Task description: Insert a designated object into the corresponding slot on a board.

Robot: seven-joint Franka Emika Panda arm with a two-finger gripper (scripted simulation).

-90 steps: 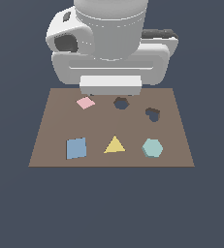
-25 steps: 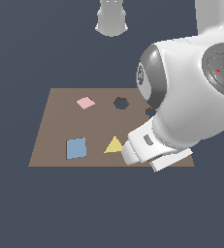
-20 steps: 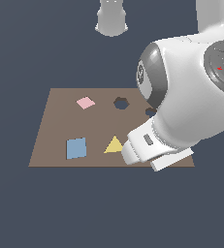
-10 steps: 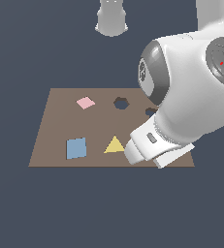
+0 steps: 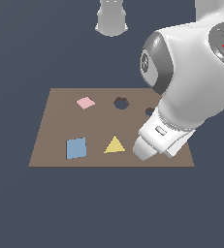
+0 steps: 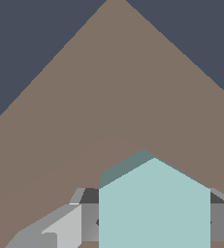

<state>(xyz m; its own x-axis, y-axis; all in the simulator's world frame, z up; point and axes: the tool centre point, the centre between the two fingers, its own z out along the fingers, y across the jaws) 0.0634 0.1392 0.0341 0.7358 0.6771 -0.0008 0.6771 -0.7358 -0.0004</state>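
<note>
Your gripper had its fingers on either side of the teal hexagonal block, flanking it closely; whether they were already pressing it you could not tell. In the exterior view the arm hid the block, down near the board corner on that view's right. The hexagonal slot was unfilled, so lifting, carrying and inserting remained. The brown board lay flat amid plain dark surroundings.
</note>
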